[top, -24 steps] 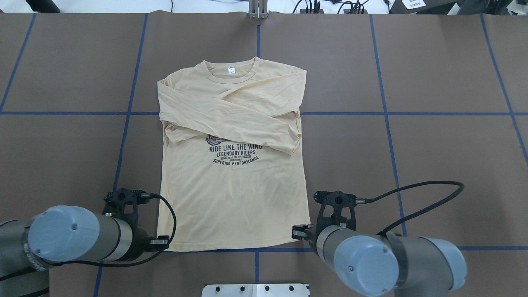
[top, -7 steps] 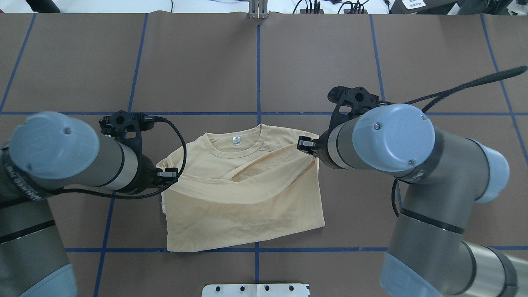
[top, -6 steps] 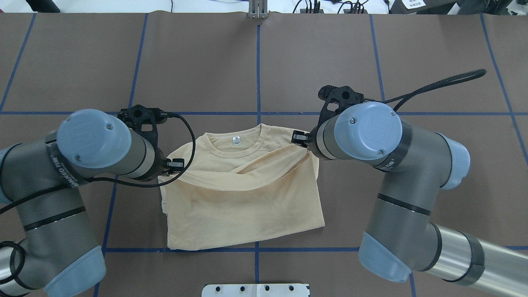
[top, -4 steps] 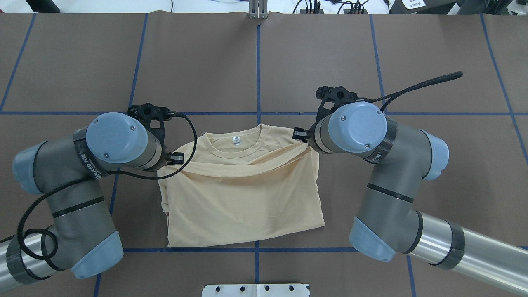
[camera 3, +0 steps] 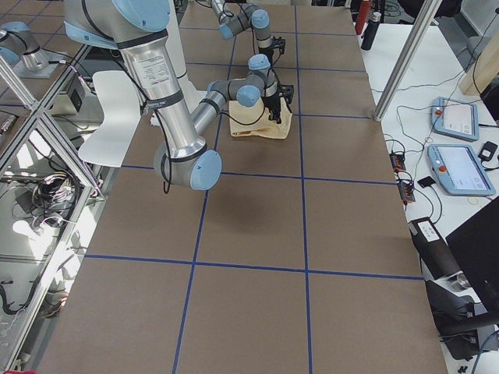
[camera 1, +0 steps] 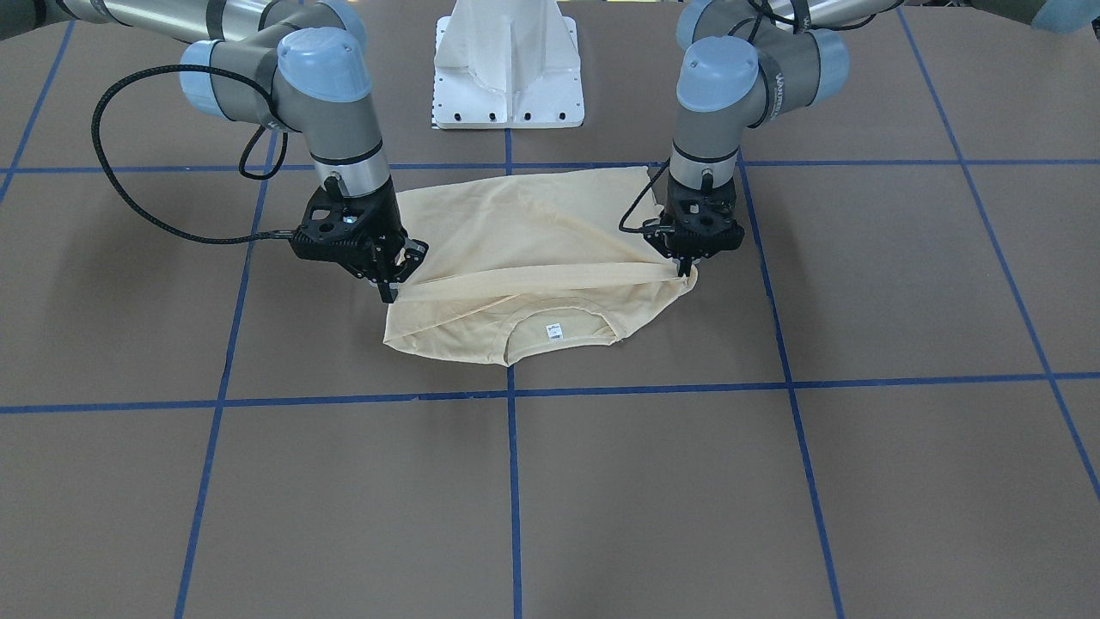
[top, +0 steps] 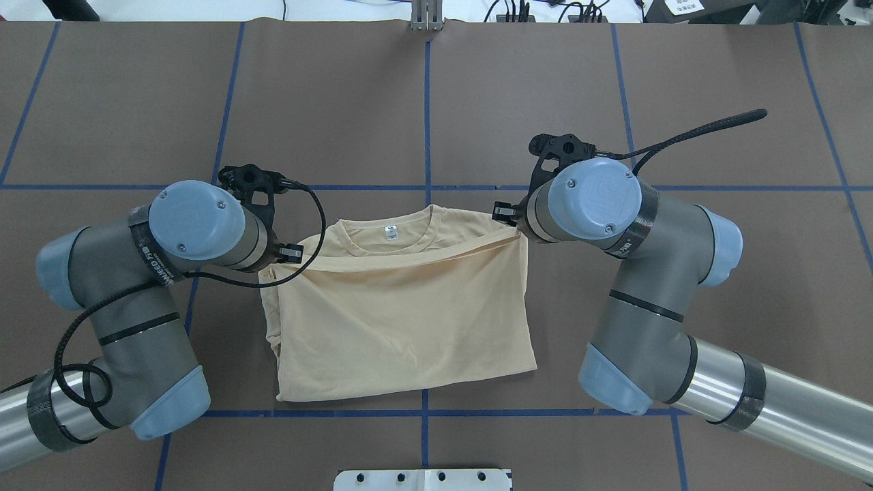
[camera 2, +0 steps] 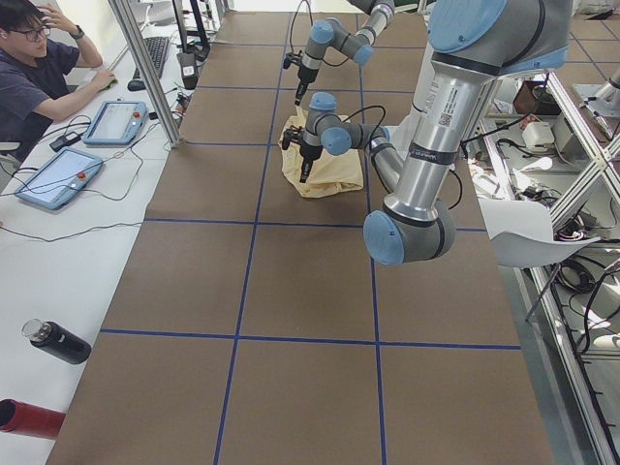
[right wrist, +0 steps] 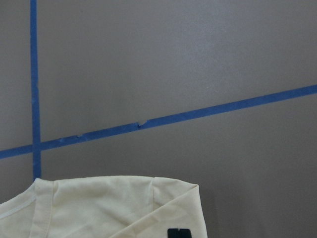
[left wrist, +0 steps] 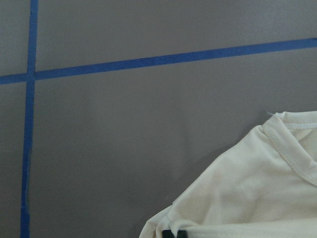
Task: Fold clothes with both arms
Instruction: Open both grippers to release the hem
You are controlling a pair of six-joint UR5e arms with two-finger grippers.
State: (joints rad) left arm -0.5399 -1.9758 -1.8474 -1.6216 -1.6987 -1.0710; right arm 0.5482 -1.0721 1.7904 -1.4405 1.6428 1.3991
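The cream-yellow shirt (top: pixel 402 320) lies folded in half on the brown table, its lower half laid over the chest. The collar with its white label (top: pixel 391 232) still shows beyond the folded edge. In the front view the hem runs taut between both grippers, just above the collar (camera 1: pixel 553 329). My left gripper (camera 1: pixel 685 271) is shut on one hem corner and my right gripper (camera 1: pixel 388 288) is shut on the other, both low over the shirt's (camera 1: pixel 516 232) shoulders. Each wrist view shows pale fabric (left wrist: pixel 247 198) (right wrist: pixel 124 203) and a black fingertip at the bottom edge.
The white pedestal base (top: pixel 423 479) stands at the near table edge behind the shirt. Blue tape lines (top: pixel 427 102) grid the table. Beside the table a person (camera 2: pixel 29 68) sits at a desk with tablets, and a dark bottle (camera 2: pixel 58 341) lies there.
Both grippers carried the bottom hem from the near edge up over the shirt. Over the last second the hem moved closer to the collar and the sagging fabric flattened.
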